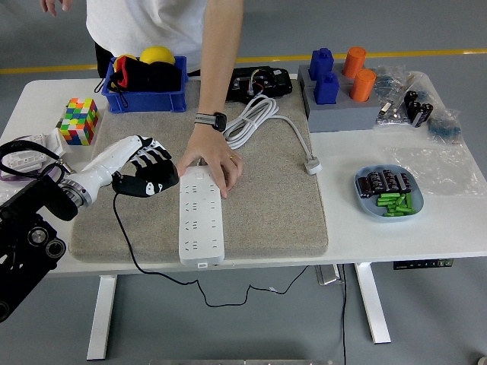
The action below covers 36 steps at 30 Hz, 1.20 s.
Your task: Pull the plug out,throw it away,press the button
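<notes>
Left hand [148, 173] curled around black plug [143, 185]; person's hand [211, 161] pressing long white power strip [201, 220] on felt mat [281, 205].

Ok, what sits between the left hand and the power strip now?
In the head view, only bare grey mat separates the left hand, holding the black plug, from the power strip.

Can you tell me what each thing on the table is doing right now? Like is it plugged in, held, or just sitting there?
black plug: pulled out of the strip, held in the left hand.
power strip: flat on the mat, sockets empty, the person's hand pressing its far end.
white cable: coiled, its plug lying loose.
blue bin: holding stuff.
colour cube: sitting untouched.
blue dish: filled with small parts.
</notes>
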Available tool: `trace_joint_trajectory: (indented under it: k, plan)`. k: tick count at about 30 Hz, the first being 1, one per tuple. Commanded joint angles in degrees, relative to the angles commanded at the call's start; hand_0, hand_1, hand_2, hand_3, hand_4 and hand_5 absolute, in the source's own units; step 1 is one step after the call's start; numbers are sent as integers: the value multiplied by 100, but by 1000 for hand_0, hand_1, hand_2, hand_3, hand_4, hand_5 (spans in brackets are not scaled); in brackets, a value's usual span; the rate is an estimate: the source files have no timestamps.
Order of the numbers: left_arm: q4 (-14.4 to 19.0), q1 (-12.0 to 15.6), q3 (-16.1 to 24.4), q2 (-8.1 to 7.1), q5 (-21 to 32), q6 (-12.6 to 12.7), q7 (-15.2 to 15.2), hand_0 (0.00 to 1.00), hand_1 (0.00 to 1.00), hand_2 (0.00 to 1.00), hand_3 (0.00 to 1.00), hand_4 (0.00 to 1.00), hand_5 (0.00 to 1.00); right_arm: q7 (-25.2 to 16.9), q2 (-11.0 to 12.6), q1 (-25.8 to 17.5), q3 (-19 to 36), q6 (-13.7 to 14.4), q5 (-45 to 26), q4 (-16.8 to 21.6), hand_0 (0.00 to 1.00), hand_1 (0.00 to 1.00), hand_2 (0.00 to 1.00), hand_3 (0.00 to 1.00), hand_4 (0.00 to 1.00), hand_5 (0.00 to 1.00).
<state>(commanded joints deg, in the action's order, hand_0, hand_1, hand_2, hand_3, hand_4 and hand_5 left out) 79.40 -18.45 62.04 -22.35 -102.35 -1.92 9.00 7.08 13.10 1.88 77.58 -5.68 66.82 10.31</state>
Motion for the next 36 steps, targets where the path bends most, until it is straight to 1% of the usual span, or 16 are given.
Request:
trace_joint_trajectory:
  k: [5, 6, 11, 12, 17, 18, 24, 25, 29, 30, 34, 36]
  plan:
    - [-514, -106, -8, 92, -48, 24, 13, 506, 366, 354, 518, 630, 2, 8, -6, 0, -5, -1, -9, 0, 804, 695, 675, 667, 774, 664]
    - [-577, -115, -15, 107, -60, 20, 13, 538, 490, 460, 589, 699, 2, 8, -5, -1, -6, -1, -10, 0, 804, 697, 675, 667, 774, 665]
    - [-738, -121, -15, 162, -26, -28, 58, 538, 490, 460, 589, 699, 2, 12, 1, -5, 5, 3, -3, 0, 804, 697, 675, 667, 774, 665]
    - [-773, -128, -16, 168, 28, -66, 88, 678, 727, 702, 785, 783, 2, 9, 1, -5, 0, 3, -9, 0, 804, 697, 676, 667, 774, 665]
    - [-848, -168, -19, 168, 142, -89, 111, 678, 727, 702, 785, 783, 2, 0, -3, 2, -35, -3, -27, 0, 804, 697, 676, 667, 774, 665]
    - [-850, -172, -15, 171, 133, -84, 115, 736, 799, 779, 848, 819, 2, 1, -3, 3, -42, -3, -30, 0, 804, 696, 676, 666, 774, 665]
    - [-869, -244, -72, 179, 132, -120, 181, 736, 799, 779, 848, 819, 2, 6, 24, 13, -102, 0, -40, 0, 804, 696, 676, 666, 774, 665]
    - [-840, -249, -80, 171, 114, -126, 194, 744, 807, 809, 856, 844, 2, 3, 30, 16, -112, -1, -45, 0, 804, 696, 675, 666, 774, 664]
    - [-608, -322, -167, 141, 168, -157, 230, 744, 807, 809, 856, 844, 2, 9, 48, 12, -123, 4, -41, 0, 804, 696, 675, 666, 774, 664]
    - [-559, -361, -216, 140, 190, -177, 238, 663, 710, 714, 851, 853, 2, 11, 50, 8, -127, 4, -44, 0, 804, 696, 675, 666, 774, 664]
    - [-409, -563, -514, 149, 364, -245, 322, 663, 710, 714, 851, 853, 2, 8, 48, -1, -143, 1, -57, 0, 803, 696, 676, 665, 773, 666]
    - [-412, -670, -665, 176, 460, -282, 388, 663, 710, 714, 851, 853, 2, 5, 45, -3, -148, -2, -64, 0, 803, 696, 676, 665, 773, 666]
